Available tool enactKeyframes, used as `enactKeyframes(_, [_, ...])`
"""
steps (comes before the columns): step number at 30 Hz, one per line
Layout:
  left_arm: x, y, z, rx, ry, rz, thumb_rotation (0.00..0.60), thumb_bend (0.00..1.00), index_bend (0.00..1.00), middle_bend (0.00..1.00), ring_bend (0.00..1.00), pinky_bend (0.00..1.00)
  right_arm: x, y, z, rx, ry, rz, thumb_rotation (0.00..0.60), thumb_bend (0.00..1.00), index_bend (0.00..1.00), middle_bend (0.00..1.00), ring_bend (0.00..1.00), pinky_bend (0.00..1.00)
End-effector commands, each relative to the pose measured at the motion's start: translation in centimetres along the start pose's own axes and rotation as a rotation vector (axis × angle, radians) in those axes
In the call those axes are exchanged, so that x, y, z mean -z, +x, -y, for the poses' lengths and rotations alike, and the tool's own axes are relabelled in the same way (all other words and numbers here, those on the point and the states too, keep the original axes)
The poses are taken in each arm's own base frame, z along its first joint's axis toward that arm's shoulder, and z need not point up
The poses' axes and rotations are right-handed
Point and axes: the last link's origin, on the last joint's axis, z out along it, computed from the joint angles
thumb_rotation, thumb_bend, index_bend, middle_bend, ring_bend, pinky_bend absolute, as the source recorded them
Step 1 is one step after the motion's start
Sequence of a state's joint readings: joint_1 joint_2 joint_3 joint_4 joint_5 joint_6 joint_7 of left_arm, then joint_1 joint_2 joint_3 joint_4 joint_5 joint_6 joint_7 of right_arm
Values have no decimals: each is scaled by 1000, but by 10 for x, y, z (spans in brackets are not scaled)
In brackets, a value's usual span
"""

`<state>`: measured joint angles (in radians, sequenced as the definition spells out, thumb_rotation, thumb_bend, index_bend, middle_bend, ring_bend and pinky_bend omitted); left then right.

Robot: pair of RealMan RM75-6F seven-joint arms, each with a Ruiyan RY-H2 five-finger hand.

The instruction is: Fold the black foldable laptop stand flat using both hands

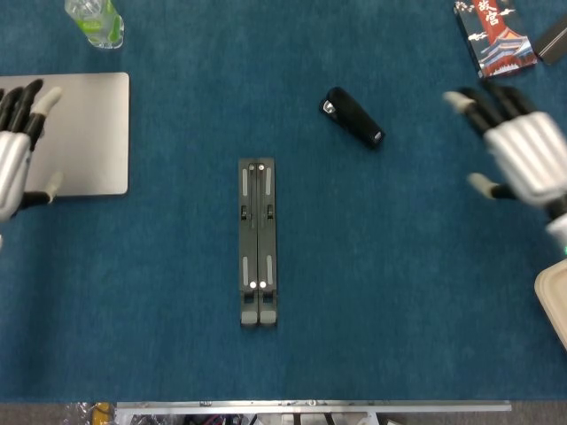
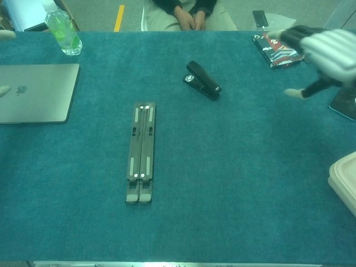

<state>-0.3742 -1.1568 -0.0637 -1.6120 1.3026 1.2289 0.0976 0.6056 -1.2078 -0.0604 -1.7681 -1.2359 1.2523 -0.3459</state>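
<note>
The black laptop stand [image 1: 257, 242] [image 2: 141, 151] lies folded flat as one narrow bar in the middle of the blue table, with nothing touching it. My right hand [image 1: 521, 150] [image 2: 328, 48] hovers far off at the right edge, fingers spread, holding nothing. My left hand [image 1: 16, 150] is at the left edge over the closed laptop, fingers apart and empty; the chest view shows only its fingertips [image 2: 4, 90].
A closed grey laptop [image 1: 84, 133] [image 2: 36, 92] lies at the far left with a green bottle [image 1: 94, 21] [image 2: 63, 31] behind it. A black stapler [image 1: 353, 118] [image 2: 202, 80] lies behind the stand. A printed box [image 1: 493, 34] is at back right, a white container [image 2: 345, 186] at right.
</note>
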Motion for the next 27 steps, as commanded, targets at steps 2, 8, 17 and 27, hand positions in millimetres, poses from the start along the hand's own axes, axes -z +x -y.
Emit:
enactKeyframes(2, [17,1,5,-5,35,0,600,293,0,0,0,0,29,-2,-27,-43,-89,-15,600,190,0,119,0,123])
enactKeyframes(8, [35,4,8,-6,65,-54,600,293,0,0,0,0,53,-5,-42,-64,-141,-38,600,190,0,121,0,123])
enactKeyframes(17, [63,0,6,23,94,-87,600,293,0,0,0,0,76,-6,-48,-101,-183,-48,600,190,0,124,0,123])
enactKeyframes(27, [71,6,3,41,88,-124,600,293,0,0,0,0,88,-2,-48,-115,-183,-92,600,190,0,124,0,123])
